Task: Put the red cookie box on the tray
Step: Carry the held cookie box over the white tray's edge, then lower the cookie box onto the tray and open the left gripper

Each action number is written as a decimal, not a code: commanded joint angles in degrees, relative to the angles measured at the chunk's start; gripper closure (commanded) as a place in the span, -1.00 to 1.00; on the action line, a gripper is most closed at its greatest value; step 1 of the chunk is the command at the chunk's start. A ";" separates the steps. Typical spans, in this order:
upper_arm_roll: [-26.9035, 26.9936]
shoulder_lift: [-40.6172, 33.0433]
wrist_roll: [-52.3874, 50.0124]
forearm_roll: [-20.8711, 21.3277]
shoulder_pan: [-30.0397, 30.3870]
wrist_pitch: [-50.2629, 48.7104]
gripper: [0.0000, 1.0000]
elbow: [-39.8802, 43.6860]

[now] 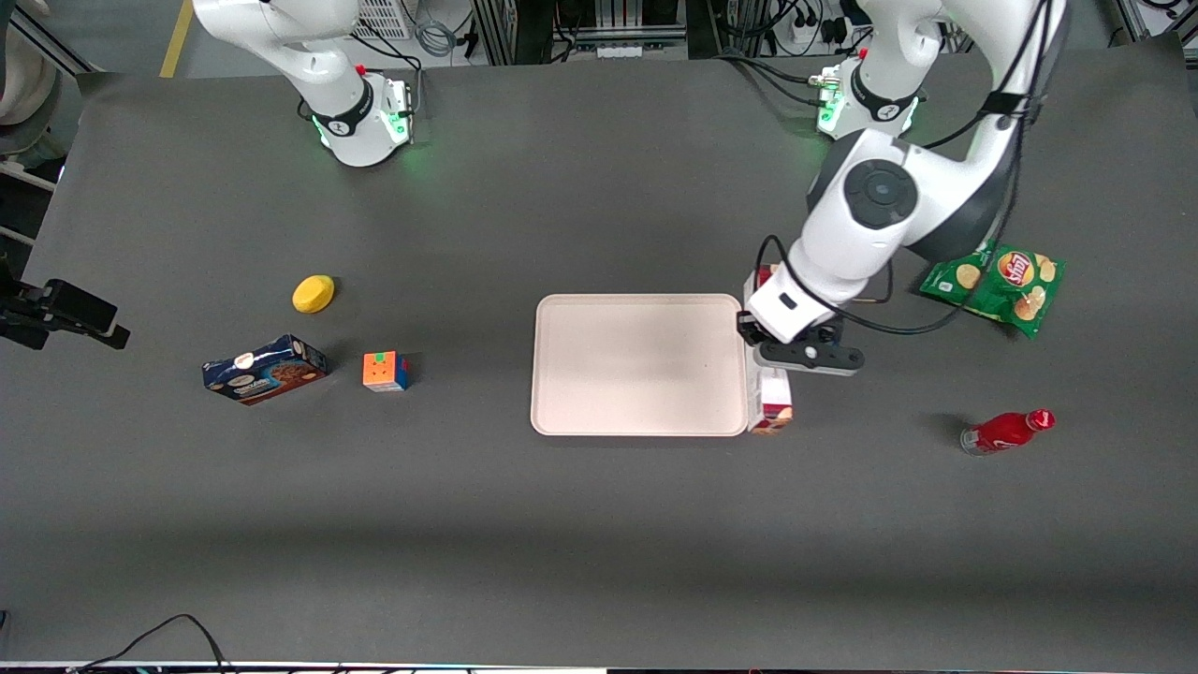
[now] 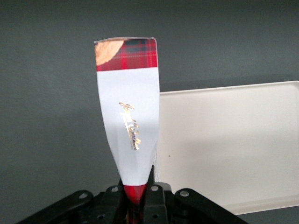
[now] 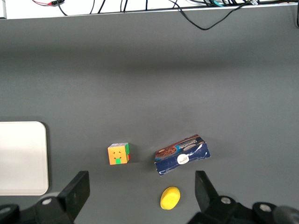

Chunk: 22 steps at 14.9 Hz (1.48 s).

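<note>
The red cookie box (image 1: 773, 404), a long narrow plaid carton with a white label panel (image 2: 128, 116), is held in the air by the tray's short edge at the working arm's end. Its nearer end sticks out from under the wrist. My left gripper (image 1: 777, 352) is over the box's middle and is shut on it, with the fingers (image 2: 154, 192) pinching the carton (image 2: 136, 189) so that its sides crease inward. The tray (image 1: 636, 365) is pale pink-beige with nothing on it. It shows right beside the box in the left wrist view (image 2: 224, 140).
A green chips bag (image 1: 997, 285) and a red bottle (image 1: 1006, 432) lie toward the working arm's end. A colour cube (image 1: 386, 371), a dark blue cookie box (image 1: 265, 369) and a yellow object (image 1: 314, 293) lie toward the parked arm's end.
</note>
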 commanded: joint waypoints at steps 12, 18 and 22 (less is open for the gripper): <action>-1.53 6.77 -6.65 1.82 -3.15 19.42 1.00 -11.74; -0.30 8.54 -6.66 2.79 -3.42 19.51 1.00 -10.60; 0.58 9.50 -6.74 2.70 -3.77 19.60 1.00 -9.46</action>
